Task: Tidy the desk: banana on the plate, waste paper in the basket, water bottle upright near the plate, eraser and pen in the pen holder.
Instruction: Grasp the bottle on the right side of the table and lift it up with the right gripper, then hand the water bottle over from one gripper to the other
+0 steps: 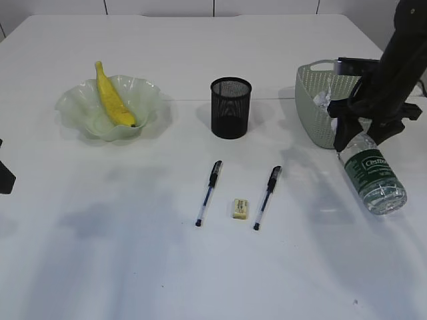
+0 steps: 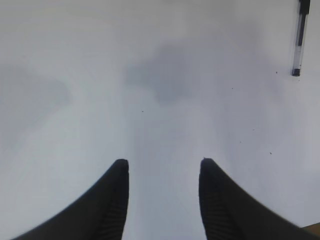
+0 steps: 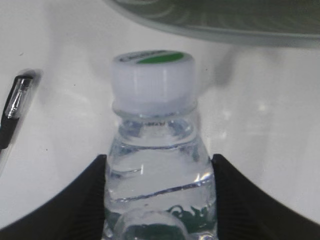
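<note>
The right gripper (image 3: 160, 170) is clamped on the shoulder of the water bottle (image 1: 372, 175), which is tilted with its cap end up just beside the basket (image 1: 312, 100). Gripped so near its cap, it may swing or slip when raised.

The left gripper (image 2: 162, 172) hangs released, empty.

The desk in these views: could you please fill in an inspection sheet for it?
Surface: white table, faint shadows, tiny specks.
Job's things: banana in the plate; waste paper in the basket; water bottle held tilted by the basket; two pens and eraser on the table, apart from each other; pen holder upright, contents not visible.
Clutter: nothing seen.
Grippers: left gripper open over bare table; right gripper fingers against both sides of the bottle below the cap.
Cables: nothing seen.
Surroundings: white wall panels behind.
</note>
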Action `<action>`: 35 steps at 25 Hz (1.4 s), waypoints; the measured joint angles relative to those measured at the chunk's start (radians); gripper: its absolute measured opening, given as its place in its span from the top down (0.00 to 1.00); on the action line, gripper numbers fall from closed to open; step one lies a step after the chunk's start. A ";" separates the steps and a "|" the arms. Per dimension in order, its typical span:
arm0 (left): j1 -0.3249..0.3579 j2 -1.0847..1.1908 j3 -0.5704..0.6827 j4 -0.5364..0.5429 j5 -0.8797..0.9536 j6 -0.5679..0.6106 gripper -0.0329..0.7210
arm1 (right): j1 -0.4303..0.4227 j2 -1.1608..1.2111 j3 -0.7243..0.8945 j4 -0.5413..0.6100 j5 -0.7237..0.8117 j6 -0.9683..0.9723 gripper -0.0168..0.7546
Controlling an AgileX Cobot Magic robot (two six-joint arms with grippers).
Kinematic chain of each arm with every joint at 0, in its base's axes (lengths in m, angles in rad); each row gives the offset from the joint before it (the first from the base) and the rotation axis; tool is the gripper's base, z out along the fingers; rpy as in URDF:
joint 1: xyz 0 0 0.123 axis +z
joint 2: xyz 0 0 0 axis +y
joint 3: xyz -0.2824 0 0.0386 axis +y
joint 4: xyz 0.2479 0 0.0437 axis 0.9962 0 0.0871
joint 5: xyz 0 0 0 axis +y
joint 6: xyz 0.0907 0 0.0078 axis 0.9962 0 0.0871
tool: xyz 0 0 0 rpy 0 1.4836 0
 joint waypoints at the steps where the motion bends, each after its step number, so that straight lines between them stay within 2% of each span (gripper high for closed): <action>1: 0.000 0.000 0.000 0.000 0.000 0.000 0.53 | 0.000 -0.008 0.000 0.000 0.003 0.002 0.42; 10: 0.000 0.000 0.000 0.000 0.000 0.000 0.54 | 0.000 -0.103 0.002 0.003 0.015 0.016 0.42; 20: 0.000 0.000 0.000 0.000 0.000 0.000 0.54 | 0.000 -0.326 0.042 0.045 0.025 0.018 0.42; 26: 0.000 0.000 0.000 0.000 0.000 0.000 0.54 | 0.021 -0.477 0.203 0.090 0.032 -0.042 0.42; 35: 0.000 0.000 0.000 0.000 0.000 0.000 0.54 | 0.160 -0.696 0.508 0.104 -0.103 -0.107 0.42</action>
